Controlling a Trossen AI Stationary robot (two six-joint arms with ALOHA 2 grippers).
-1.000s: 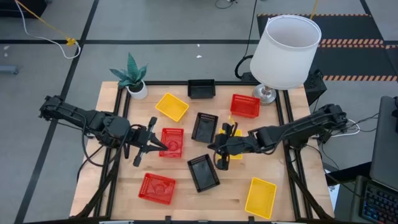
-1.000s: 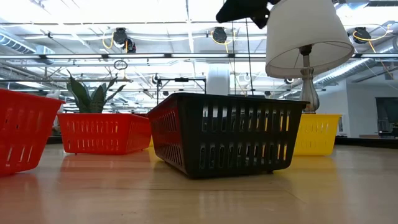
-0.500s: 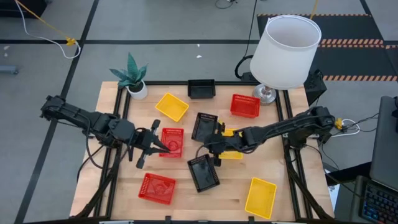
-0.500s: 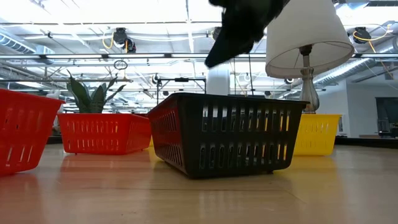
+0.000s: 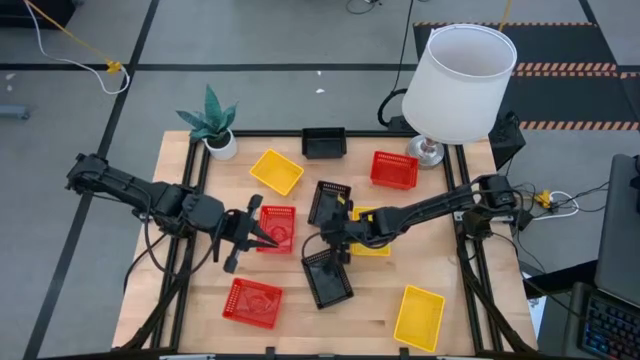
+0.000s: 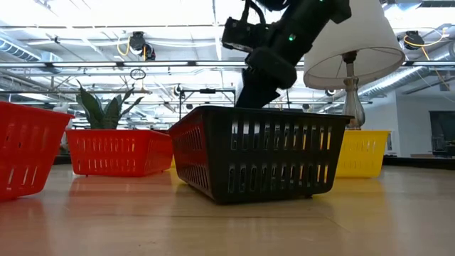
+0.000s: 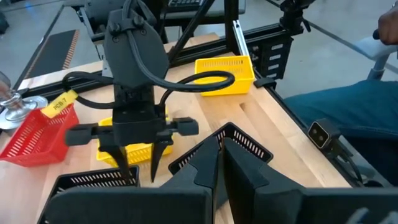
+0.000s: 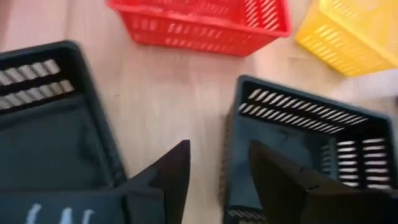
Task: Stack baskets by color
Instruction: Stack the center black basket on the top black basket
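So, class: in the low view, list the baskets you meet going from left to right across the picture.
Red basket at the edge → second red basket → black basket → yellow basket.

Nine baskets scattered over wooden table [image 5: 190,300], both arms reaching in.
Right gripper [image 5: 331,245] open over black basket [image 5: 327,278]; left gripper [image 5: 262,236] closed at red basket [image 5: 277,228].

Grey tiled floor [image 5: 260,40], wooden table [image 5: 360,310], white lampshade [image 5: 458,82], potted plant [image 5: 212,122]
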